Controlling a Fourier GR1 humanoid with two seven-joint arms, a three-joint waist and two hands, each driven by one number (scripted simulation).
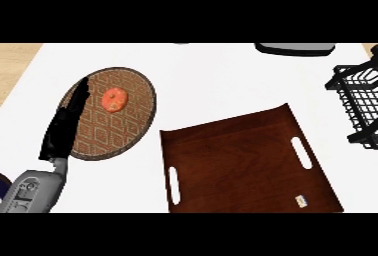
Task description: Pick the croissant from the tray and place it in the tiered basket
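**Left hand over a woven mat beside the wooden tray**

Left of the tray (244,165), the left hand (65,129) lies with straight fingers across a round woven mat (133,112). An orange food item (114,99) sits there. Beyond the tray's right side stands the black wire basket (358,102). No croissant shows.

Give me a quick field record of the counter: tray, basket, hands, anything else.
tray: dark wood with slot handles, nothing on it; no croissant visible
tiered basket: black wire, at right edge, partly cut off
left hand: open, fingers straight, over left rim of woven plate
right hand: not in view
woven plate: patterned, left of tray
orange item: round, on woven plate
dark object: top edge, cut off
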